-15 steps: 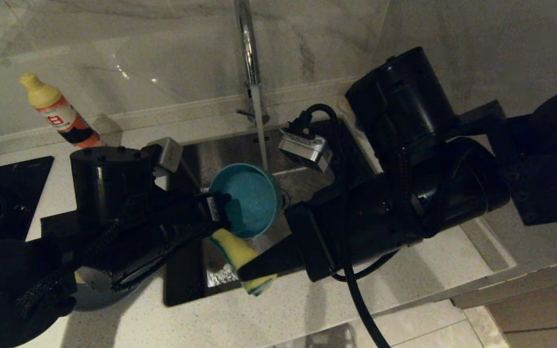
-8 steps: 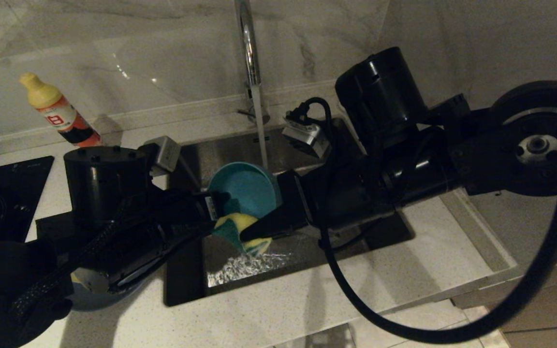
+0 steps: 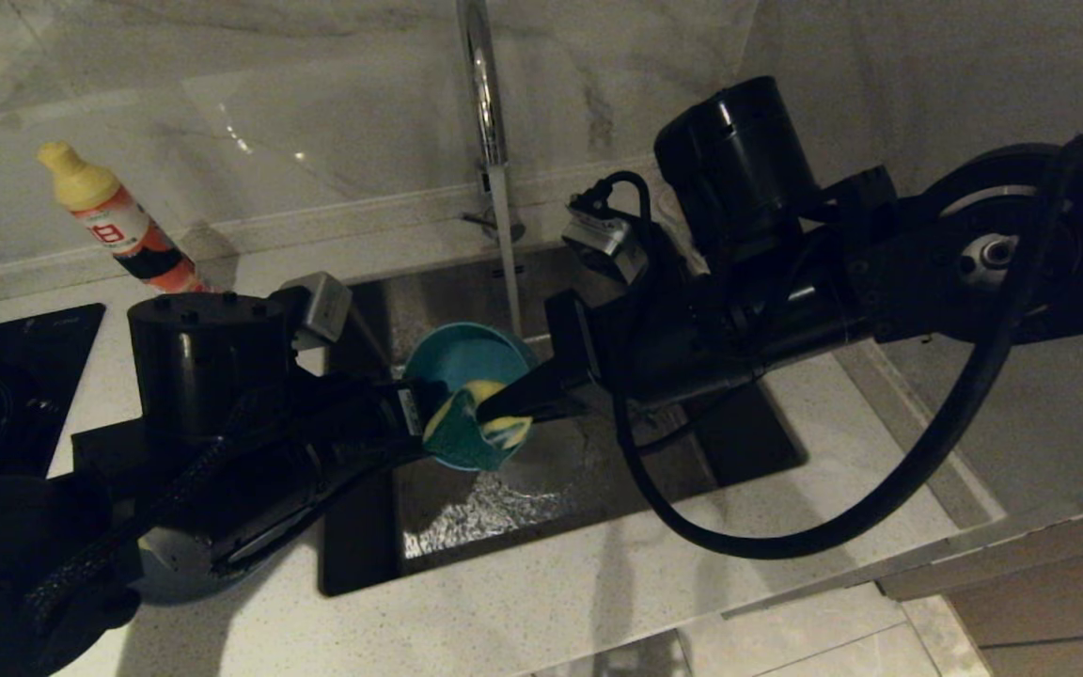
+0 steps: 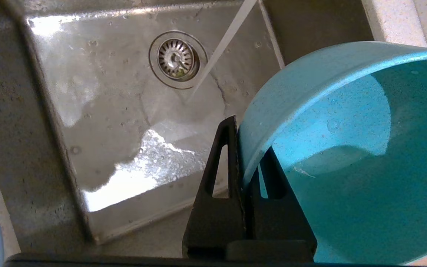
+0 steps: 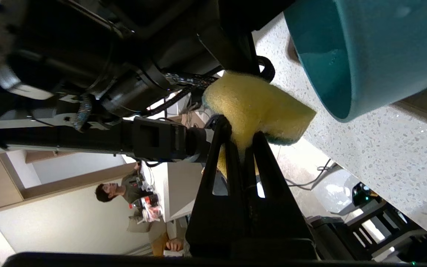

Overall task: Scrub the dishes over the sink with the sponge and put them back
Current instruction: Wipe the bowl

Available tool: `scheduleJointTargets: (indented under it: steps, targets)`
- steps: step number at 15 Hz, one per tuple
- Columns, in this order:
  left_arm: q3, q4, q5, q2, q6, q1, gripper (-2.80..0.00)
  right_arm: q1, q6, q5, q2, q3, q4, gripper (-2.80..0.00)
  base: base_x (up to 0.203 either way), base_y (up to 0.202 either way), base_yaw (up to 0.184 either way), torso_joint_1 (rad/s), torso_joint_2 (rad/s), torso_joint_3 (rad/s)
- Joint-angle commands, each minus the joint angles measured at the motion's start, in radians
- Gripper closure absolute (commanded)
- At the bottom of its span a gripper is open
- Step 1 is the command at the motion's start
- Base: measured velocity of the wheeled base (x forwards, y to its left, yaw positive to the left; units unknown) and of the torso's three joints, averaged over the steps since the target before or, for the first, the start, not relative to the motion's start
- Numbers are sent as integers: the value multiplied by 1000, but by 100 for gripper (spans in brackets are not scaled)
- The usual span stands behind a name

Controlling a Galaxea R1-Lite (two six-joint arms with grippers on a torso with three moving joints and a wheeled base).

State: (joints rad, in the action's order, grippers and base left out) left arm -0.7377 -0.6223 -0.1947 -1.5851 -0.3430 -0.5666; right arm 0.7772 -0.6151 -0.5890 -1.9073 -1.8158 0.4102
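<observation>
In the head view, the left gripper (image 3: 410, 406) is holding the teal bowl (image 3: 466, 362) by its rim over the sink (image 3: 588, 461), the bowl roughly upright so its mouth is facing up. The right gripper (image 3: 490, 412) is reaching in from the right, its jaws clamped on the sponge (image 3: 471, 428), which is held above the bowl's near side, not touching it. The sponge's long axis is lying roughly across the bowl's mouth. Water is running from the tap (image 3: 483, 103) just behind the bowl. A blue-grey plate (image 3: 165, 569) is showing on the table under the left arm; the yellow bowl is hidden.

In the left wrist view, the jaws are pinched together on the bowl's wall, one finger (image 4: 219, 178) outside, one inside. The bowl is holding no visible water; the sink below is wet, nothing lying in it, the stream falling just beside the drain strainer (image 4: 176, 59).

In the right wrist view, the jaws are squeezing the sponge at its waist, yellow side towards the camera, the bowl just beyond and to one side — so the scrub, I judge, is calling for a push inward along the bowl's inner wall.
</observation>
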Motion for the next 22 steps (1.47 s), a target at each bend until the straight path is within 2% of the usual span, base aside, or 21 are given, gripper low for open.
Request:
scheduleJointTargets:
  steps: [1,4,8,12,18,22]
  targets:
    - [-6,-5,-3,-1,-4,1,0,-1,-4,-6,39,23,4,0,0,0,0,0,0,0]
    - [-3,-5,-45,-10,-5,1,0,1,-6,-9,81,91,1,0,0,0,0,0,0,0]
    - [2,-35,-52,-15,-4,1,0,2,-3,-8,64,108,-6,0,0,0,0,0,0,0]
    - [1,-47,-58,-13,-1,1,0,0,-9,-6,15,41,-7,0,0,0,0,0,0,0]
    - [27,-111,-66,-12,27,-1,0,-5,-77,-4,-46,-58,-8,0,0,0,0,0,0,0]
    - [31,-114,-65,-9,36,-1,0,-50,-90,-2,-67,-88,-10,0,0,0,0,0,0,0]
